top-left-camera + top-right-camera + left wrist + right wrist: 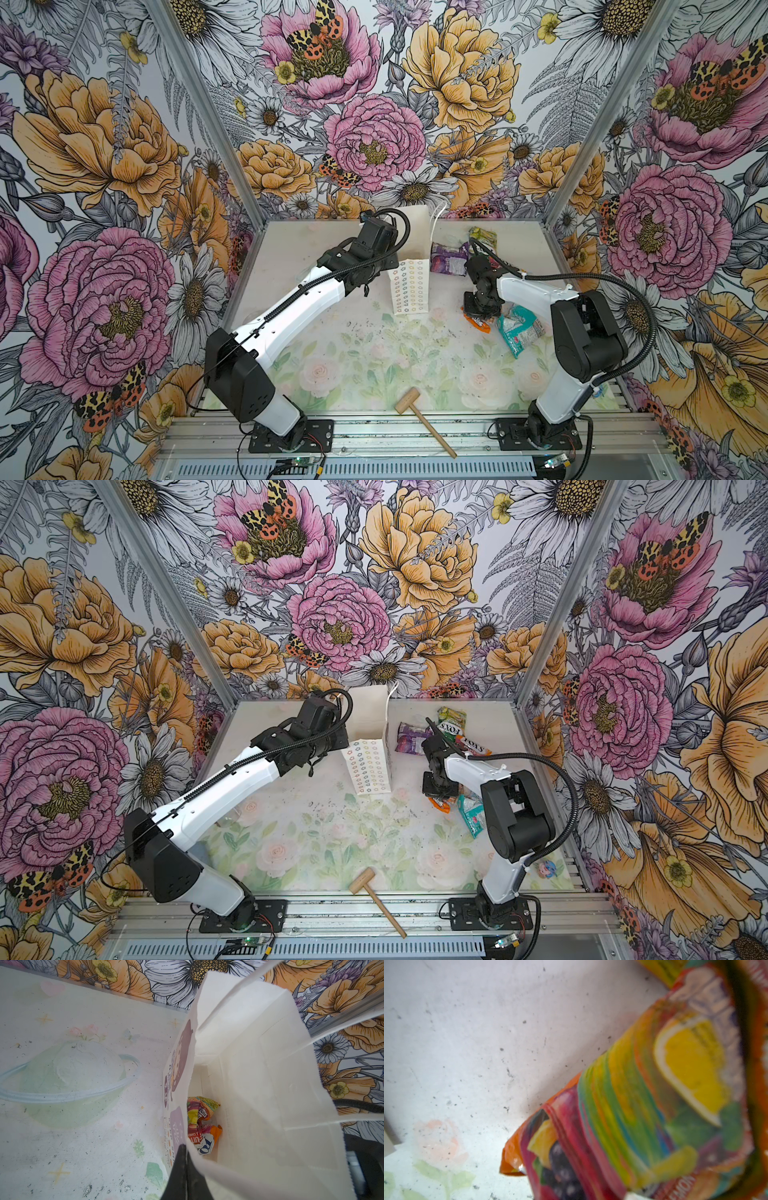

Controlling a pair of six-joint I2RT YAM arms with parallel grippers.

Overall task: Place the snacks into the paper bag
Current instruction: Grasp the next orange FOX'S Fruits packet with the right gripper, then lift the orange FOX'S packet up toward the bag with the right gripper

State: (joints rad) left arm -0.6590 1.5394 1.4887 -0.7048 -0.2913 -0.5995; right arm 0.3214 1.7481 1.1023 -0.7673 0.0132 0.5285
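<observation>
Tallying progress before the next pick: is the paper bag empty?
No, the left wrist view looks into the paper bag and shows crumpled candy packets lying at its bottom.

Likely a robotics lab cell, aluminium frame posts (207,112), floral-print wall panels (374,104), two rail-mounted arms (291,307), exposed circuit board (296,462)

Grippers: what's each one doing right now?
Left gripper: shut on the paper bag rim.
Right gripper: down at the orange packet; open or shut cannot be told.
</observation>
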